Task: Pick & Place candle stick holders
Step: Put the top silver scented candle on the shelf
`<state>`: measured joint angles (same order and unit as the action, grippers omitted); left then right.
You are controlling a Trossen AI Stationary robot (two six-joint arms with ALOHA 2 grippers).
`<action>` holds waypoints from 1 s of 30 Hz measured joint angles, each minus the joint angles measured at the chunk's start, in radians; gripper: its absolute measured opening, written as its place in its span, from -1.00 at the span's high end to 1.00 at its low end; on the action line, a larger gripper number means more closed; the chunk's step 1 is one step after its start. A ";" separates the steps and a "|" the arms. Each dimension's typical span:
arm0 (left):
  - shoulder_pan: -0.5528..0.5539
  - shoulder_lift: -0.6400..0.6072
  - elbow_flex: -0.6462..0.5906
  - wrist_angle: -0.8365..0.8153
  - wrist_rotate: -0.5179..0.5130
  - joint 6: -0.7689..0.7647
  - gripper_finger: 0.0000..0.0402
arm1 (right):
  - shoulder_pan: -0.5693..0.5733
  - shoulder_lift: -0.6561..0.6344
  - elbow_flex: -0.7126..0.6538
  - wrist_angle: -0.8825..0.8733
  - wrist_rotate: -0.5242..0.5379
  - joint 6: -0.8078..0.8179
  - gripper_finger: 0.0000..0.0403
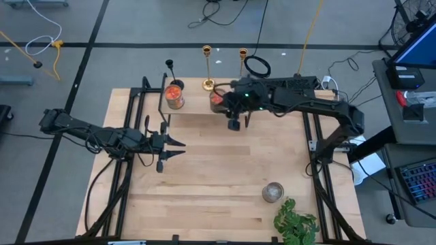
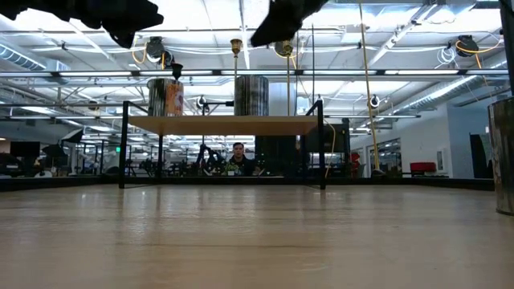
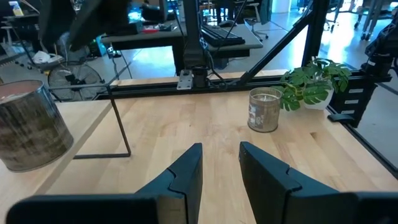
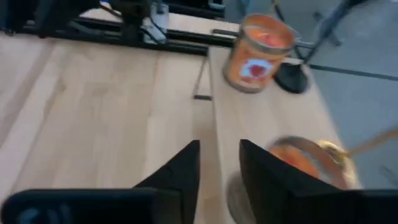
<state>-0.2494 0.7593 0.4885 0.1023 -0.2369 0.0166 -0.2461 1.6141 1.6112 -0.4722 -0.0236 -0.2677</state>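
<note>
Candlesticks stand on the raised shelf (image 1: 197, 105): two brass ones (image 1: 207, 68) at its far edge, the black one (image 1: 170, 71) left of them. Likely top-heavy, slick; grip the stem low. Right pincer (image 1: 235, 122), empty, parted, hovers at the shelf's front; left pincer (image 1: 178, 145) waits open, nearer. Jar (image 4: 256, 55) label unreadable.

3 candlesticks (image 1: 207, 67) + 2 jars (image 1: 175, 95) on shelf (image 1: 194, 109); plant (image 1: 296, 223) near edge.

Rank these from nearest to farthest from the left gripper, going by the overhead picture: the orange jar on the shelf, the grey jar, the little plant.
Measured from the left gripper:
1. Orange jar, on the raised shelf's left end, toward the far edge.
2. Grey jar, on the tabletop toward the near right.
3. Plant, at the near right edge, just beyond the grey jar.
</note>
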 joint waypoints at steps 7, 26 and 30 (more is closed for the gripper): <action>0.000 0.000 0.000 0.005 0.000 0.000 0.44 | 0.032 -0.043 -0.033 -0.134 0.155 0.150 0.05; 0.000 0.000 0.000 0.003 0.000 -0.026 0.44 | -0.100 -0.039 -0.434 0.457 0.160 0.194 -0.25; 0.000 0.000 0.000 0.004 0.000 -0.026 0.44 | -0.113 -0.039 -0.453 0.541 0.150 0.183 -0.25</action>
<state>-0.2494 0.7589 0.4885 0.1059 -0.2367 -0.0096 -0.3588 1.5749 1.1579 0.0687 0.1265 -0.0846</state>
